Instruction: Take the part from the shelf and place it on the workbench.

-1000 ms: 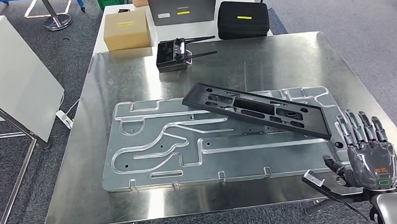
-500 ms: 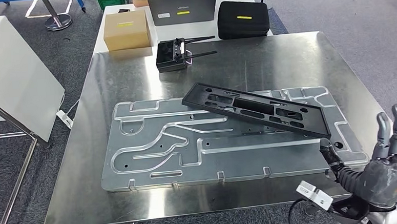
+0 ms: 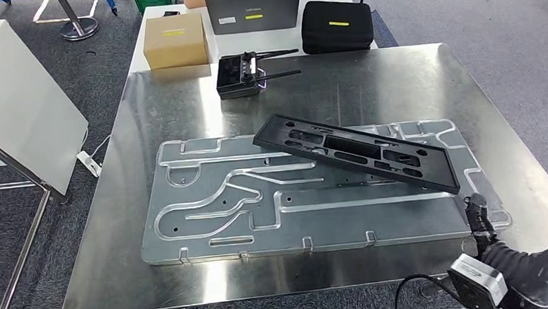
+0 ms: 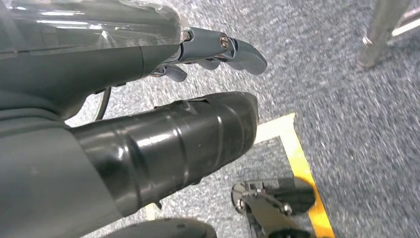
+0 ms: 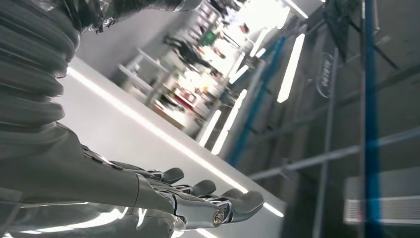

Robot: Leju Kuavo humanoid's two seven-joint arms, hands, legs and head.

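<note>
The black slotted part [image 3: 356,152] lies flat and slanted on the grooved metal plate [image 3: 217,200], which rests on the steel workbench [image 3: 395,84]. My right hand [image 3: 524,258] is at the bench's front right corner, clear of the part, with its thumb just off the plate's corner. In the right wrist view that hand [image 5: 163,193] has its fingers stretched out and holds nothing. My left hand [image 4: 148,99] hangs over the carpeted floor, fingers apart and holding nothing.
A black remote controller [image 3: 239,76] sits at the bench's far edge. Behind it a white table carries a cardboard box [image 3: 174,41], a laptop [image 3: 251,7] and a black case [image 3: 337,26]. A white shelf unit [image 3: 21,104] stands to the left.
My right hand has pulled back from the part's right end, rising past the bench's front right corner and turning over. The part has stayed where it lies.
</note>
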